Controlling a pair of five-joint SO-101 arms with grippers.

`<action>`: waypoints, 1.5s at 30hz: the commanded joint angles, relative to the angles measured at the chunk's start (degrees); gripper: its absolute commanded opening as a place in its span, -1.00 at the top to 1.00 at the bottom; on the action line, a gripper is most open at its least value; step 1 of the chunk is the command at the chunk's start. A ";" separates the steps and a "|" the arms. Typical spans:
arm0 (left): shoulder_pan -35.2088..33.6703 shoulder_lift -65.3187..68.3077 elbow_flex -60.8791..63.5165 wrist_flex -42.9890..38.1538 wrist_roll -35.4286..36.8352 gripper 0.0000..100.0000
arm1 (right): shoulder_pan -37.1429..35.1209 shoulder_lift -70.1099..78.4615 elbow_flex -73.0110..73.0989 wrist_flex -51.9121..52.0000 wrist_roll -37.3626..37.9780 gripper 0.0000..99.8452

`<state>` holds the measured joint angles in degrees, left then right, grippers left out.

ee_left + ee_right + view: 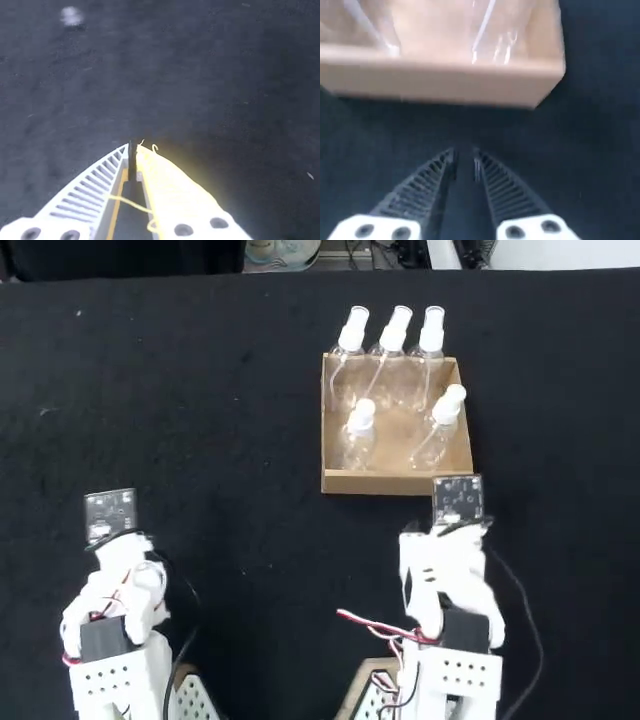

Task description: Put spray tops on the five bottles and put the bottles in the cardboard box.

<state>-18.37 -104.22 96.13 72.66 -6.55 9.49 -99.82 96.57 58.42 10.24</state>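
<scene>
While seemingly upright, five clear, white-topped bottles (358, 440).

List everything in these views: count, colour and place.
table: one, black, under everything.
cardboard box: one, brown, on the table, right of centre.
spray bottles: five, clear with white tops, in the cardboard box, three at the far side and two nearer.
arms: two, white, left arm and right arm at the near edge.
left gripper: white and yellow, shut, over bare table.
right gripper: dark, slightly open, just short of the box.
</scene>
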 commanded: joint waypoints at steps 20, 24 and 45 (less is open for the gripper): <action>6.99 -0.44 1.19 0.35 4.57 0.94 | 1.76 -8.04 -0.04 15.91 0.62 0.96; 7.60 -0.53 1.19 0.44 4.57 0.94 | 1.76 -8.84 -0.04 16.00 0.62 0.96; 7.16 -0.44 1.19 0.44 4.66 0.94 | 4.84 -8.66 -0.04 16.00 0.62 0.96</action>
<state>-10.73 -104.22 96.13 72.66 -2.42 13.45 -103.08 96.66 73.98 10.24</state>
